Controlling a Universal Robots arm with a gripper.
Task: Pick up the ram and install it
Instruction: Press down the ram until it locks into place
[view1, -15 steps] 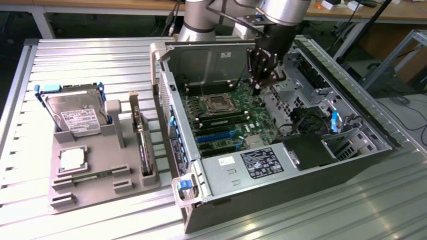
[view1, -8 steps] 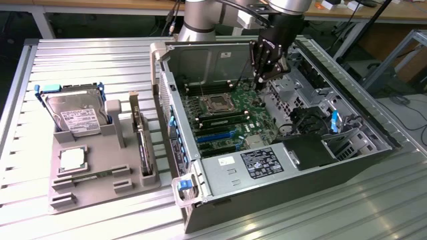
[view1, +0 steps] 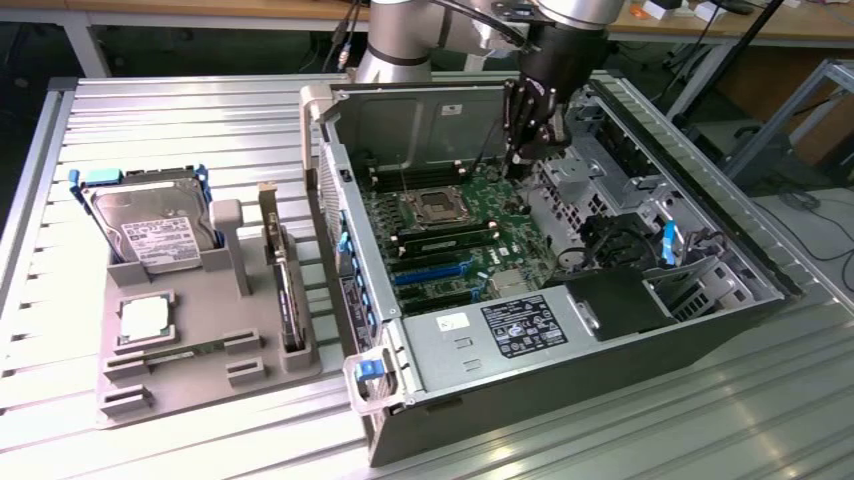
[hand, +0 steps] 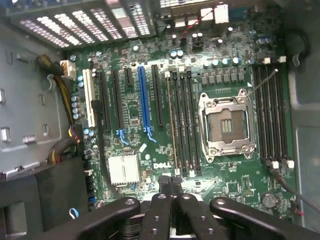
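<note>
On the slatted table (view1: 160, 110), two containers are set side by side: a grey tray (view1: 200, 395) towards the exterior view's left and an open computer case (view1: 574, 350) towards its right.

Four parts are held in the tray:
- one hard drive (view1: 147, 225), standing upright in the rear cradle;
- one square silver processor (view1: 143, 320), lying flat in a recess;
- one expansion card (view1: 283, 280), standing on edge along the side nearest the case;
- one ram (view1: 180, 350), seated on edge in the slot just in front of the processor.

The ram is seen as a long, narrow green strip. Its chips cannot be made out.

One green motherboard (view1: 454, 250) is mounted in the case. One processor socket (hand: 226, 125) is fitted on it, with its metal frame closed around an empty seat. Two banks of long black memory slots are placed on the board, one on each side of the socket. One blue card slot is fitted among several black ones.

One claw (view1: 518, 150) is positioned inside the case, above the board and well apart from the ram. The fingertips (hand: 161, 187) are pressed together, and nothing can be made out between them.
</note>
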